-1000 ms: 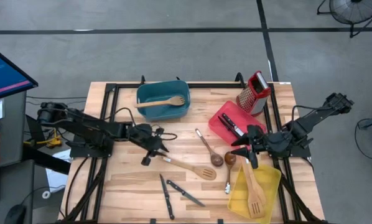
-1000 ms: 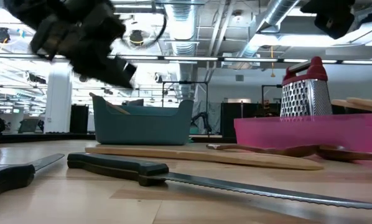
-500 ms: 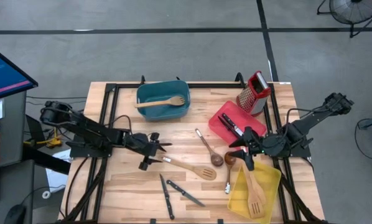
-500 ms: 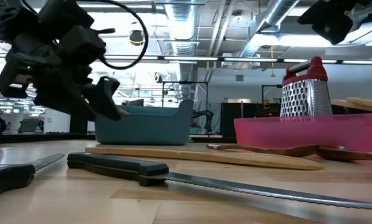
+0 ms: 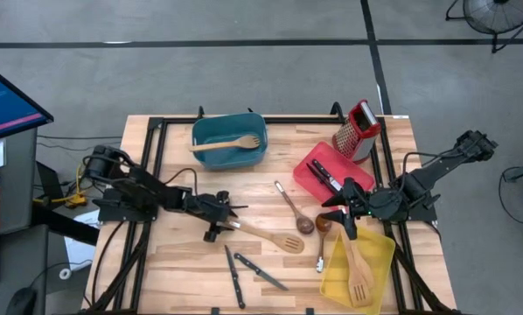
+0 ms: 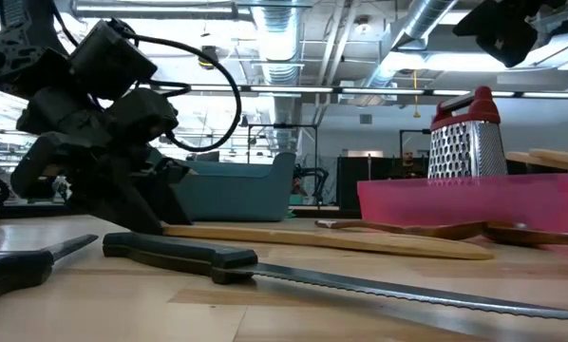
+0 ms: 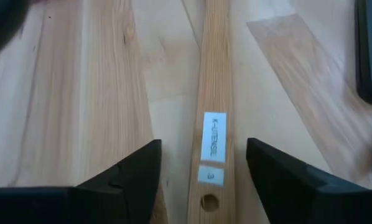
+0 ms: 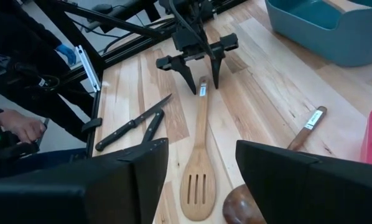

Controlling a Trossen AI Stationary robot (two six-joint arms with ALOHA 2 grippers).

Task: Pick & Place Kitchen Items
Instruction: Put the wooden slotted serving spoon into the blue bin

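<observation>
From above, the left end effector (image 5: pixel 219 220) sits low over the bench (image 5: pixel 183 258) near its middle, fingers spread to either side of the handle end of a slotted spoon (image 5: pixel 266 236) that lies flat, bowl toward the right edge. Two knives (image 5: pixel 248 273) lie near the front edge. The right end effector (image 5: pixel 340 216) hangs released by the right edge, between the red bin (image 5: pixel 307 177) and the yellow bin (image 5: pixel 336 278), which holds a turner (image 5: pixel 356 269). Two brown spoons (image 5: pixel 294 210) lie between the arms. The teal bin (image 5: pixel 228 153) at the back edge carries a wooden spork (image 5: pixel 226 143); a grater (image 5: pixel 356 129) stands at the back right corner.

At bench level, the left end effector (image 6: pixel 137 217) touches down at the spoon's (image 6: pixel 322 238) handle; a serrated knife (image 6: pixel 265 268) lies in front.

The left wrist shows both fingers (image 7: pixel 133 171) apart, the handle (image 7: pixel 213 118) between them, not clamped.

The right wrist shows its own fingers (image 8: pixel 142 165) open, empty, the spoon (image 8: pixel 198 155) ahead.
</observation>
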